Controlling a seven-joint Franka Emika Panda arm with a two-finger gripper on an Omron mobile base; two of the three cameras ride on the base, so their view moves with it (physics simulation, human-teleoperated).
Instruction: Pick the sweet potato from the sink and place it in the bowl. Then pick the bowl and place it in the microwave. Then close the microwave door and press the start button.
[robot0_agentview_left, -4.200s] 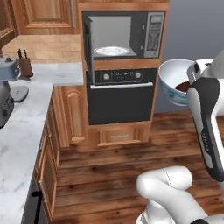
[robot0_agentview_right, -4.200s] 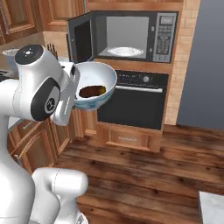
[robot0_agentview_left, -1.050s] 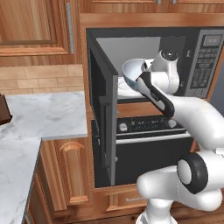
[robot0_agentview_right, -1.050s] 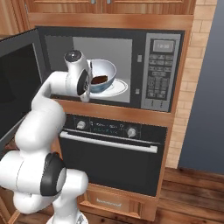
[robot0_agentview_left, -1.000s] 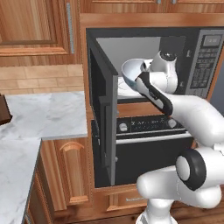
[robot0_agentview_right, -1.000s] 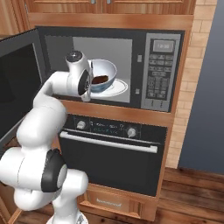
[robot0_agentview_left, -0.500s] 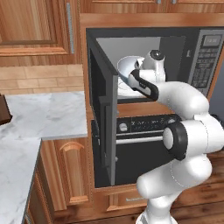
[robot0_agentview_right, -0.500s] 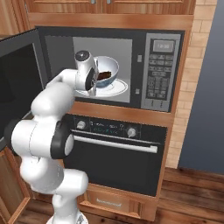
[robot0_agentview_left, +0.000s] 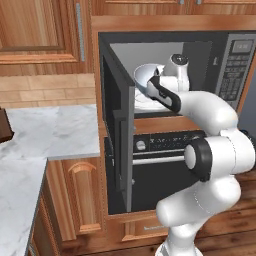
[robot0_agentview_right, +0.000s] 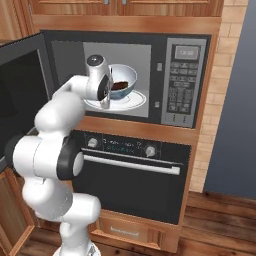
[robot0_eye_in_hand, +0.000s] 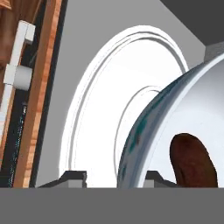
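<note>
The white bowl (robot0_agentview_right: 123, 78) with its pale blue patterned outside is inside the open microwave (robot0_agentview_right: 155, 47), just above the white turntable plate (robot0_agentview_right: 129, 103). The dark brown sweet potato (robot0_agentview_right: 119, 86) lies in the bowl. My gripper (robot0_agentview_right: 108, 89) is open around the bowl's near rim. In the hand view the bowl (robot0_eye_in_hand: 146, 131) sits between the fingertips (robot0_eye_in_hand: 73, 176), with the sweet potato (robot0_eye_in_hand: 192, 159) inside and the turntable plate (robot0_eye_in_hand: 98, 127) behind. From the left, the bowl (robot0_agentview_left: 144, 80) shows past the microwave door (robot0_agentview_left: 119, 145), which stands swung open. The sink is out of view.
The keypad panel (robot0_agentview_right: 182, 80) is on the microwave's right. A black oven (robot0_agentview_right: 135, 172) with a horizontal bar sits below it. A marble counter (robot0_agentview_left: 45, 132) lies to the left, beside wooden cabinets. The door (robot0_agentview_right: 17, 95) juts out at the left.
Over the last second the arm and the bowl have barely moved. Earlier, the base drove up to the microwave.
</note>
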